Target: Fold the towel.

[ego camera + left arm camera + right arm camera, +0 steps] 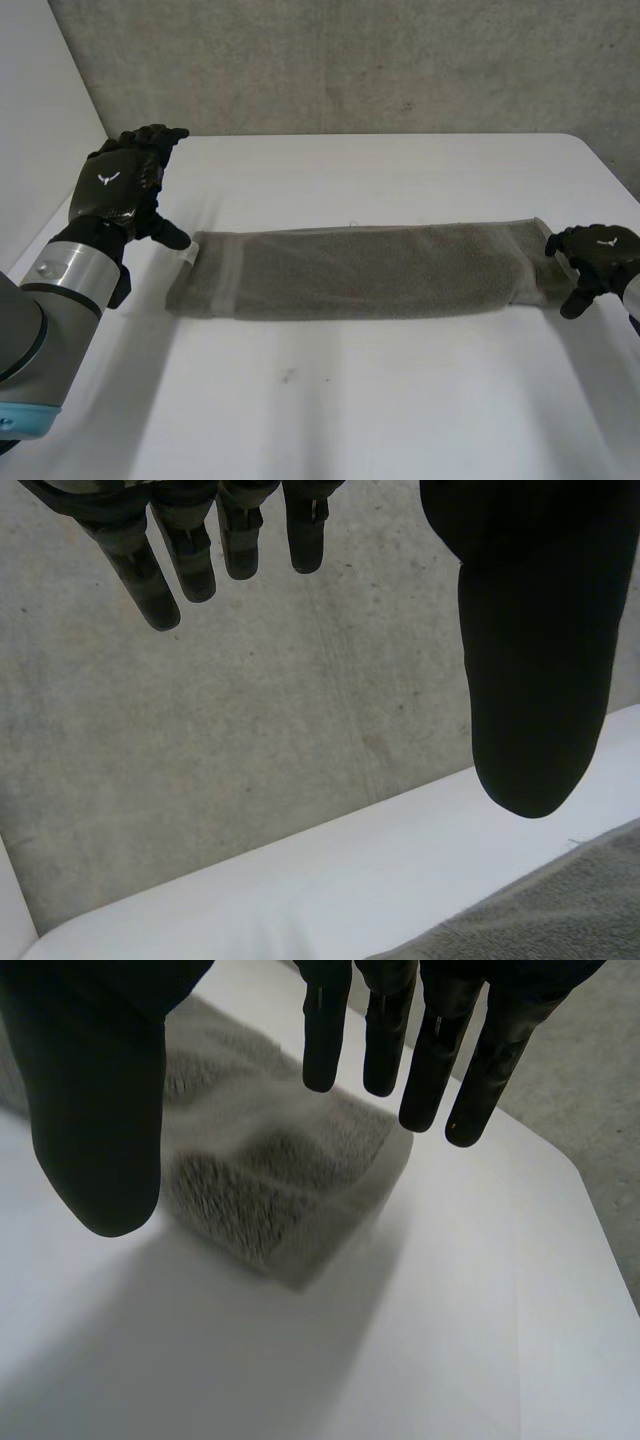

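Nearest, the grey left arm [60, 275] is cut off by the head view's edge, and bare white tabletop [350, 400] lies in front of the towel [360, 272]. The towel is a grey strip, folded long and narrow, lying flat across the tabletop's middle; its number of layers is hard to make out. At its left end the left robot hand [115, 185] is raised, its fingers [165, 590] straight and well apart from the thumb [530, 660], holding nothing. Whether the thumb tip touches the towel's corner I cannot tell. At the right end the right robot hand [597, 255], its arm mostly cut off, hovers just beside the towel, fingers and thumb loosely spread and empty. A concrete wall [350, 60] stands behind.
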`<action>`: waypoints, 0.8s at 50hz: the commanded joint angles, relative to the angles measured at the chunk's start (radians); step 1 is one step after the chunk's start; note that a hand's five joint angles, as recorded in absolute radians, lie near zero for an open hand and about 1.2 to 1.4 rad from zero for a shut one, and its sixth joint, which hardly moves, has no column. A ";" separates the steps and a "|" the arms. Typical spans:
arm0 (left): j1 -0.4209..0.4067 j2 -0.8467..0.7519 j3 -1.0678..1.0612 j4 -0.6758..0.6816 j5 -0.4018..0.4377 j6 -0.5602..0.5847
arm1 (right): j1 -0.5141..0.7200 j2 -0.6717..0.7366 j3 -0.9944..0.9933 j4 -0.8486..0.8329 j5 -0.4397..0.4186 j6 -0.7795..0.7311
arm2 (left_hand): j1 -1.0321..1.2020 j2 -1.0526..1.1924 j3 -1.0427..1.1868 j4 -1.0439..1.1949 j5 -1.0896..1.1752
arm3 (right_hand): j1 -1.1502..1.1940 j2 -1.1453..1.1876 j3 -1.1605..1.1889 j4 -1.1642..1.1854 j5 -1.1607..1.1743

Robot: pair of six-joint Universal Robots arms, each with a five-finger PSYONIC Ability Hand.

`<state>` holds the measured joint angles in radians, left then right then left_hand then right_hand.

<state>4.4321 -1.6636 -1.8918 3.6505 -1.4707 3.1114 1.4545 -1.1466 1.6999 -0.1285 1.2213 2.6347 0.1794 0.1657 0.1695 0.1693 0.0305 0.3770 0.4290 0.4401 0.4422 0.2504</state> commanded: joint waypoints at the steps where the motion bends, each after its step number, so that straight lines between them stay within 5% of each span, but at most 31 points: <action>1: 0.001 0.001 -0.021 0.059 0.000 0.007 | -0.009 0.082 -0.011 -0.040 0.001 -0.091 | -0.005 0.009 0.005 0.005 -0.031 | 0.181 0.129 0.118 0.116 0.133; 9: 0.001 -0.002 -0.023 0.060 0.000 0.009 | -0.011 0.116 -0.019 -0.126 0.003 -0.108 | -0.005 0.009 0.005 0.005 -0.031 | 0.527 0.475 0.464 0.462 0.479; 11: 0.000 -0.005 -0.023 0.060 0.000 0.007 | -0.011 0.131 -0.022 -0.180 0.007 -0.119 | -0.005 0.009 0.005 0.005 -0.031 | 1.017 0.965 0.954 0.952 0.969; 15: 0.000 -0.005 -0.027 0.062 0.000 0.007 | -0.014 0.125 -0.031 -0.226 0.041 -0.147 | -0.005 0.009 0.005 0.005 -0.031 | 1.019 0.967 0.956 0.954 0.971; 22: 0.000 0.001 -0.030 0.062 0.000 0.007 | -0.061 0.108 -0.072 -0.310 0.285 -0.350 | -0.004 0.010 0.006 0.006 -0.030 | 1.019 0.967 0.956 0.954 0.971; 28: -0.002 0.002 -0.035 0.062 0.000 0.007 | -0.072 0.088 -0.079 -0.341 0.271 -0.432 | -0.005 0.009 0.005 0.005 -0.031 | 1.019 0.967 0.956 0.954 0.971; 31: -0.002 0.002 -0.035 0.062 0.000 0.007 | -0.029 0.053 -0.098 -0.344 0.234 -0.429 | -0.005 0.009 0.005 0.005 -0.031 | 1.019 0.967 0.956 0.954 0.971; 40: -0.002 0.007 -0.036 0.062 -0.005 0.007 | 0.379 0.013 -0.227 -0.329 0.158 -0.344 | -0.005 0.009 0.005 0.005 -0.031 | 1.019 0.967 0.956 0.954 0.971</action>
<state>4.4301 -1.6597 -1.9268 3.7122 -1.4729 3.1186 1.6138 -1.1484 1.5471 -0.4706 1.4196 2.2394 0.1794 0.1655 0.1695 0.1675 0.0304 0.9562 1.1719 1.1866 1.1941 0.9725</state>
